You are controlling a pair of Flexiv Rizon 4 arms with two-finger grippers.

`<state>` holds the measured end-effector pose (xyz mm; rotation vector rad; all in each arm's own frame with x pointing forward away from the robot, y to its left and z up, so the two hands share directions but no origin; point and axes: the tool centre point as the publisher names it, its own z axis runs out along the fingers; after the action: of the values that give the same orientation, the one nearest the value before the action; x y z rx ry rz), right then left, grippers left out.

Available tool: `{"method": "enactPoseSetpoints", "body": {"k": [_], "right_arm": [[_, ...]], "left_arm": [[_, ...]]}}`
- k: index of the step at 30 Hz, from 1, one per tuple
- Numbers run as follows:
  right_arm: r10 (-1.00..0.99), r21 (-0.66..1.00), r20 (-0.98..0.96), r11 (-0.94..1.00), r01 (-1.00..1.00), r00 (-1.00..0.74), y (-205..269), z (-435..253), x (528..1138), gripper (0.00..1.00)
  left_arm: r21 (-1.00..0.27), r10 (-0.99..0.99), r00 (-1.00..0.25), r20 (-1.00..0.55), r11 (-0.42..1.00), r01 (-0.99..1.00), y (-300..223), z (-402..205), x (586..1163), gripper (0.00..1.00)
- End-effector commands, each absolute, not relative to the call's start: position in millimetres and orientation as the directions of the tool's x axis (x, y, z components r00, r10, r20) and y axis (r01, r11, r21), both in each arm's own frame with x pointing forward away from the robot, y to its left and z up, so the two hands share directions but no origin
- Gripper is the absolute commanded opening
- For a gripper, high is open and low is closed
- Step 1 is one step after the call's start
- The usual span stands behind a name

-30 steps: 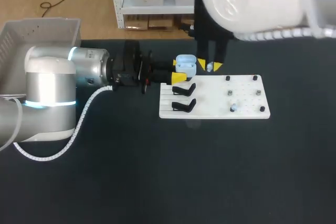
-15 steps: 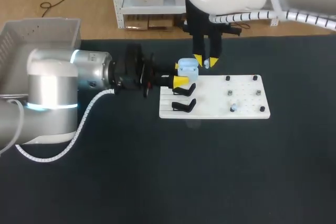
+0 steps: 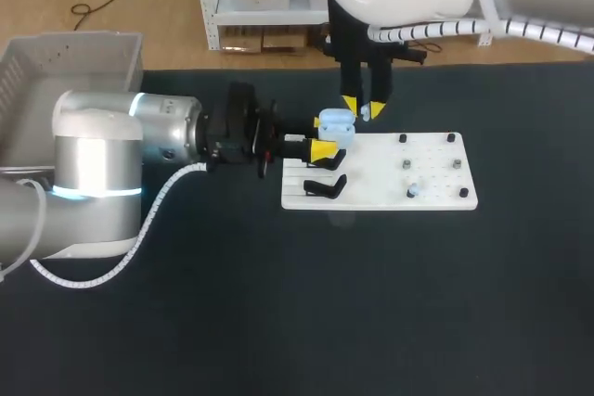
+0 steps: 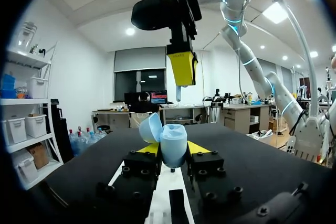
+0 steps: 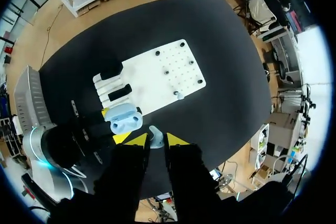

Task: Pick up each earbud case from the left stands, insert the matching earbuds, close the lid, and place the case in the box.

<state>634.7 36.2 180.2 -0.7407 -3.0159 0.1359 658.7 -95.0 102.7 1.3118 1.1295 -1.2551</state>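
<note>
My left gripper [image 3: 325, 139] is shut on a light-blue earbud case [image 3: 336, 123], held over the far-left corner of the white board [image 3: 436, 173]. In the left wrist view the case [image 4: 174, 147] stands open between the yellow tips, its lid [image 4: 149, 128] tipped back. My right gripper [image 3: 363, 108] hangs just above and beside the case, shut on a small pale earbud [image 5: 155, 137]. From the left wrist the earbud [image 4: 178, 94] dangles under the right gripper's yellow fingers [image 4: 181, 67]. Another earbud [image 3: 413, 191] stands on a peg of the board.
Two black stands [image 3: 325, 186] sit on the board's left part, by the left gripper. Small pegs dot the board's right half. A grey bin [image 3: 65, 53] sits at the table's far left corner.
My left gripper has carried the open case a little to the right, under the right gripper. The right gripper shifted left and back with the earbud, then held still.
</note>
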Motion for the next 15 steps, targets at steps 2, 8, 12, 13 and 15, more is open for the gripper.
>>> {"method": "enactPoseSetpoints", "body": {"k": [2,8,12,13,15], "right_arm": [[0.516,-0.121,0.020,0.852,0.510,-0.856,39.5,181.3,631.9,0.00],[0.617,-0.173,0.036,0.778,0.603,-0.786,43.6,177.1,631.7,0.00],[0.666,-0.190,0.025,0.736,0.650,-0.746,45.5,174.8,632.3,0.00],[0.678,-0.189,0.024,0.725,0.662,-0.735,46.1,174.4,632.8,0.00],[0.691,-0.187,0.015,0.712,0.677,-0.723,46.3,173.4,634.2,0.00]], "left_arm": [[0.051,0.011,0.052,-0.999,-0.105,0.993,-98.3,102.6,656.3,0.00],[0.058,0.006,0.059,-0.998,-0.102,0.993,-98.3,102.3,656.7,0.00],[0.062,0.001,0.063,-0.998,-0.101,0.993,-97.6,101.8,657.4,0.00],[0.064,0.000,0.064,-0.998,-0.101,0.993,-97.5,101.6,657.5,0.00],[0.067,-0.004,0.067,-0.998,-0.103,0.992,-97.6,101.4,657.7,0.00]]}}
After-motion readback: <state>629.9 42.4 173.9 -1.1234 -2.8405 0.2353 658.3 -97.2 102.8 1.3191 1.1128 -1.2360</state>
